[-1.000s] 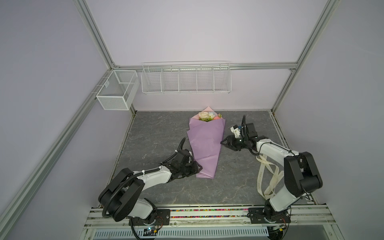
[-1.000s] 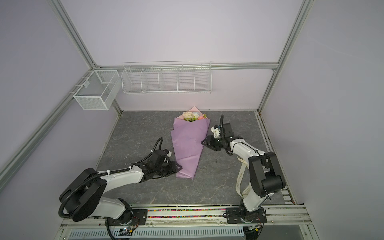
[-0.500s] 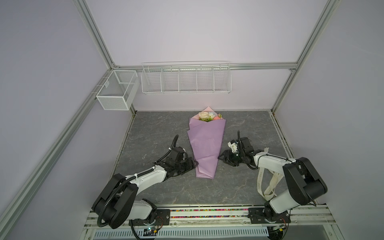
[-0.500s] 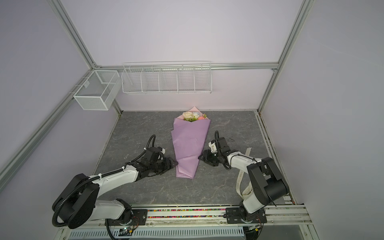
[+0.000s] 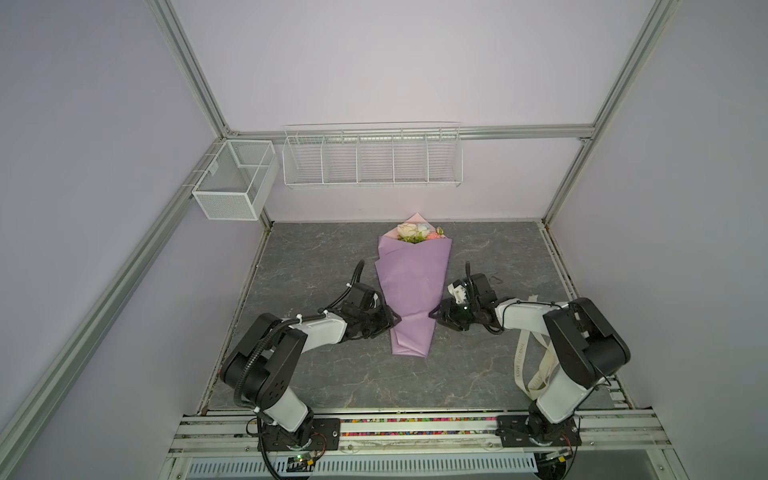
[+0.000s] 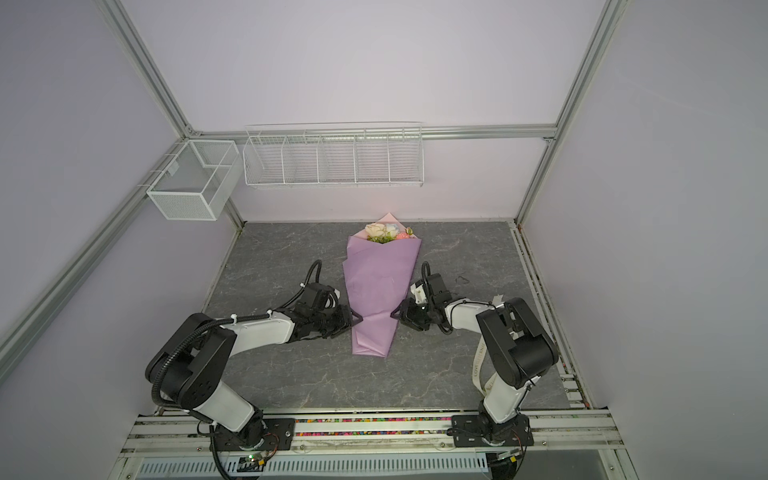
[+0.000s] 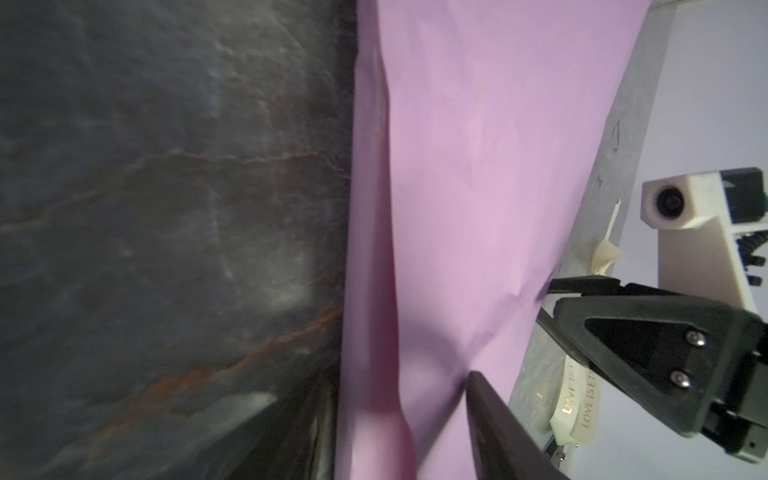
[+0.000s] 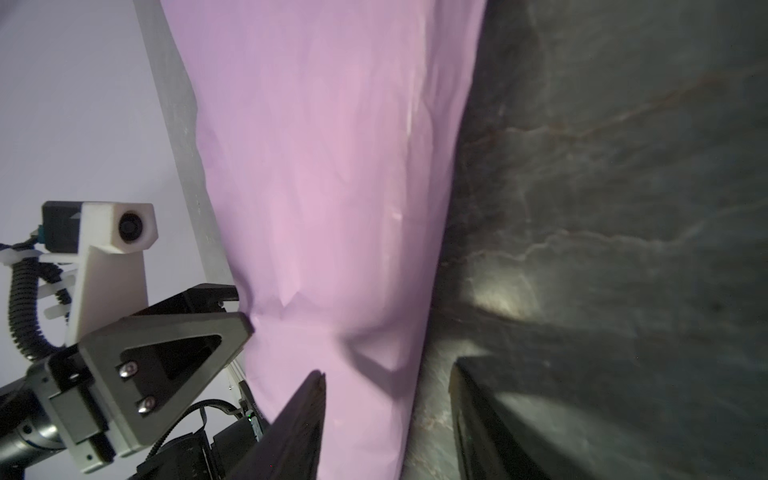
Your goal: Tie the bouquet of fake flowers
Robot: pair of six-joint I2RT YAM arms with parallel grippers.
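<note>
Running along the cream ribbon [image 7: 582,399] is printed lettering, "LOVE IS ET", with the rest out of sight. No other writing can be read.

The left gripper [image 5: 395,318] has black, hard, triangular fingers and sits at the left edge of the wrapping paper [image 5: 413,291], near its narrow end. Its jaws stand apart with that edge between them. One finger [image 7: 498,424] dents the sheet; I cannot tell whether the jaws truly clamp it.

The wrapping paper is smooth, matt and lilac, rolled into a long cone that lies flat on the grey marbled table [image 5: 316,257] and is creased where the fingertips press. The bouquet [image 5: 417,232] is inside it. Cream, pale-blue and pink blooms with green leaves peep from the wide mouth, and the stems are hidden. Its long axis runs along the cone, with the blooms pointing away from the arm bases.

The right gripper [image 5: 434,313] mirrors the left at the cone's right edge, jaws apart astride the paper. I cannot tell its grip either. The ribbon, a flat limp band, loops well to the right of the cone.
</note>
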